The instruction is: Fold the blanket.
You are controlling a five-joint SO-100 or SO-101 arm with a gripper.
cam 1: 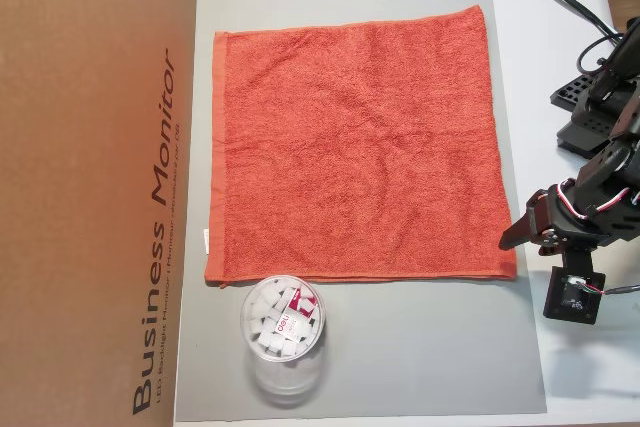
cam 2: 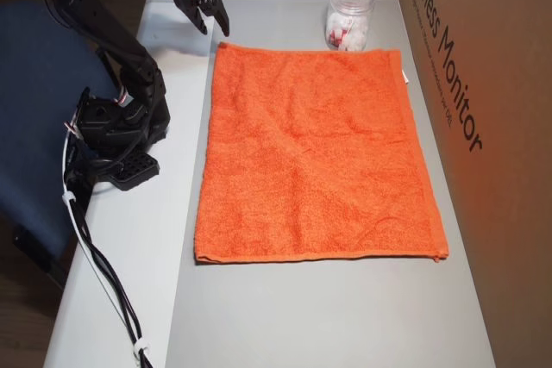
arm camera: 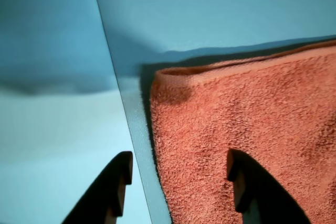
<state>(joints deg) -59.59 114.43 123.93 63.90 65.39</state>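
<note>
The orange-red blanket (cam 1: 355,147) lies spread flat on a grey mat (cam 1: 420,347), with a small white tag (cam 1: 204,242) on its left hem in an overhead view. My gripper (cam 1: 520,242) hovers just off the blanket's lower right corner there, and beside its top left corner (cam 2: 213,25) in the other overhead view. In the wrist view the gripper (arm camera: 178,182) is open. One dark finger (arm camera: 113,192) is over the white table and the other over the blanket (arm camera: 247,124) near its corner. Nothing is held.
A clear plastic tub (cam 1: 283,332) holding white pieces stands just off the blanket's edge, also seen as the tub (cam 2: 349,10). A large cardboard box (cam 1: 90,187) borders the mat. The arm's base (cam 2: 116,135) and cables (cam 2: 95,265) sit on the white table.
</note>
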